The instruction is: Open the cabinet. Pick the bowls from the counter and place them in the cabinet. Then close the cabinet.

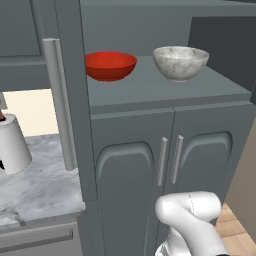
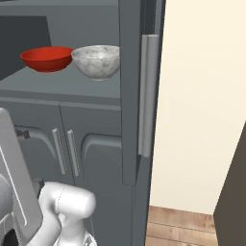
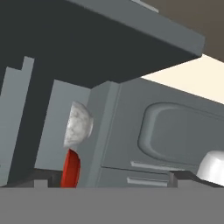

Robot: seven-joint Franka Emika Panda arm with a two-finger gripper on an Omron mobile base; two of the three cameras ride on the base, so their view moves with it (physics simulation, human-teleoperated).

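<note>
Both bowls sitting in the open cabinet, nothing in the gripper

Closest to the camera, the gripper has its jaws spread wide and empty, down by the arched lower doors. Further in, on the cabinet shelf, the red bowl and the marbled bowl sit side by side, upright. The marble counter is off left with a paper-towel roll.

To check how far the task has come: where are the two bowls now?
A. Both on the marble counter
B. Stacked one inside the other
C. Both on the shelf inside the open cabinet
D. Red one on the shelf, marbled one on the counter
C: the red bowl and the marbled bowl stand side by side, apart, on the grey shelf of the cabinet, whose doors are open.
</note>
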